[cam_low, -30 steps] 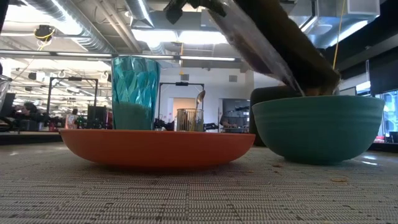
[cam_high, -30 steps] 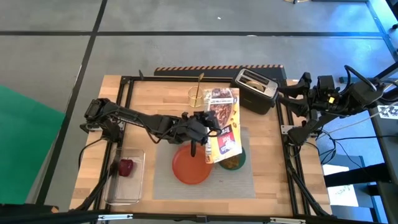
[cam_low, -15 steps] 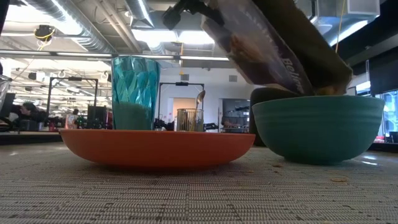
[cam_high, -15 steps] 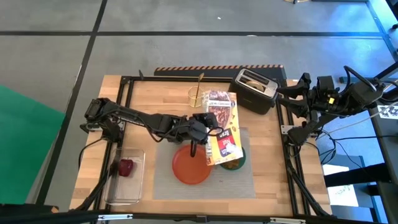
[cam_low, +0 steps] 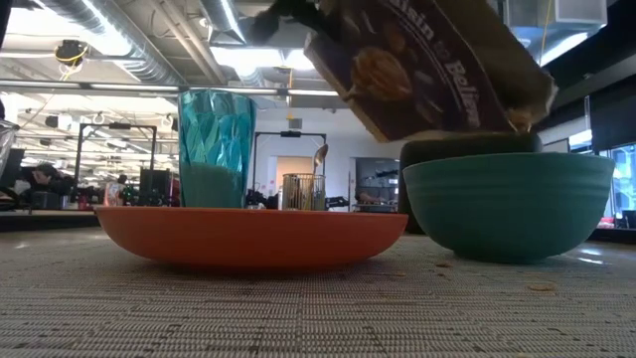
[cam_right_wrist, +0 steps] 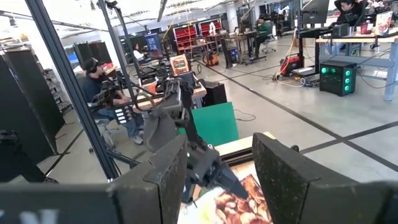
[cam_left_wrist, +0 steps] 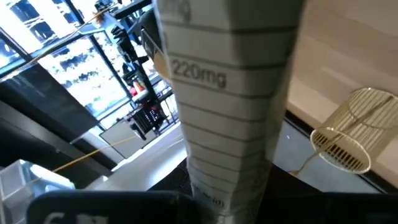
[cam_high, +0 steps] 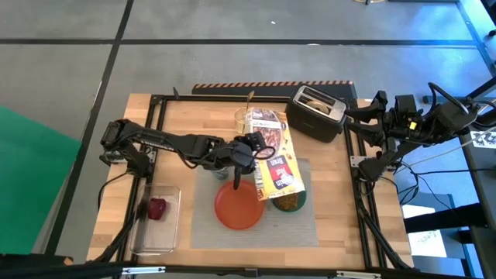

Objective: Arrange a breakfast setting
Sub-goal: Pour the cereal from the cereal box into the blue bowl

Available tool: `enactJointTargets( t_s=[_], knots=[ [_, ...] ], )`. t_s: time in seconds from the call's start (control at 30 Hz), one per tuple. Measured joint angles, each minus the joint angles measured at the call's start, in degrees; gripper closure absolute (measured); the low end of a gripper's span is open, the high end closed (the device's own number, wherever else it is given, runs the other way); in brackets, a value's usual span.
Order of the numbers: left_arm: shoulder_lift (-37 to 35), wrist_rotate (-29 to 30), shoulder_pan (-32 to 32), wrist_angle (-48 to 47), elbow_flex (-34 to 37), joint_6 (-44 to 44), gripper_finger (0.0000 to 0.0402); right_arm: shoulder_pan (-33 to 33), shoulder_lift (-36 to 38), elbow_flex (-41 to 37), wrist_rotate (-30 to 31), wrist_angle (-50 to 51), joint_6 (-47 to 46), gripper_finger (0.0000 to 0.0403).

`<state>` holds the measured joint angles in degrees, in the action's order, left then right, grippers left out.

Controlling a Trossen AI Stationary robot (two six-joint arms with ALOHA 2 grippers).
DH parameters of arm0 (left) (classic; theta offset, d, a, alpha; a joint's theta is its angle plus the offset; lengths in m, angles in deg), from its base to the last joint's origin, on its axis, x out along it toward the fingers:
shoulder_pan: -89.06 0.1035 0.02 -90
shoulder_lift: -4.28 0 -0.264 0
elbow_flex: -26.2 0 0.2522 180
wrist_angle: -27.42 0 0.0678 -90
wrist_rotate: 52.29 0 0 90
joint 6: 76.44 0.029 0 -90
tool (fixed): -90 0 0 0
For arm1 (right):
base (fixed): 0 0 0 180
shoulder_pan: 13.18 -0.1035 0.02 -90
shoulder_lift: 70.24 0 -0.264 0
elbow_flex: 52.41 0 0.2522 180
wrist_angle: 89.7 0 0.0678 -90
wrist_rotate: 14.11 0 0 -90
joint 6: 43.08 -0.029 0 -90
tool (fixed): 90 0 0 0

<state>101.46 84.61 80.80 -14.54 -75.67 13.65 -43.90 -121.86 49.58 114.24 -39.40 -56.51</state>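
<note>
A purple cereal box (cam_high: 273,159) hangs tilted over the teal bowl (cam_high: 293,201), which holds brown cereal (cam_high: 287,204). My left gripper (cam_high: 246,149) is shut on the box. The bowl and the orange plate (cam_high: 237,208) stand on the grey placemat (cam_high: 232,236). In the low view a blue cup (cam_low: 216,149) stands behind the plate (cam_low: 248,237), and the box (cam_low: 427,65) hangs above the bowl (cam_low: 507,204). A gold spoon (cam_high: 249,101) sticks up out of a wire holder (cam_high: 243,118). My right gripper (cam_right_wrist: 221,149) waits open at the table's right edge, off the table top. My left gripper pinches the cereal box between its two fingers at one long narrow side (cam_left_wrist: 211,186), in the box's far half. The fingers come slanting down from the table's left. The box is lifted clear and slants down, its lower end (cam_low: 522,104) just over the bowl's rim.
A black toaster (cam_high: 318,114) stands at the far right of the table. A clear container (cam_high: 155,225) at the near left holds a red fruit (cam_high: 157,208). The wire holder (cam_left_wrist: 348,137) stands close behind the box. A few crumbs lie on the mat (cam_low: 542,288).
My left gripper has rolled and shifted a little toward the table's far left, still shut on the box. The box has turned about its length, so its printed face now shows in the low view. Its lower end stays over the bowl.
</note>
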Motion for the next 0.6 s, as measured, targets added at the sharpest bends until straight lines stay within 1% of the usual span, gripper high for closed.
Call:
enactJointTargets(
  t_s=[0.37,0.6],
  knots=[
    [-3.7,-1.5,-0.1,-0.1,0.0,-5.8,0.034,0.0,0.1,0.0,0.0,0.1,0.5,0.0229],
    [-5.2,-3.3,0.4,-5.7,0.0,-10.5,0.034,0.0,0.1,0.0,0.4,0.1,1.4,0.0229]
  ],
)
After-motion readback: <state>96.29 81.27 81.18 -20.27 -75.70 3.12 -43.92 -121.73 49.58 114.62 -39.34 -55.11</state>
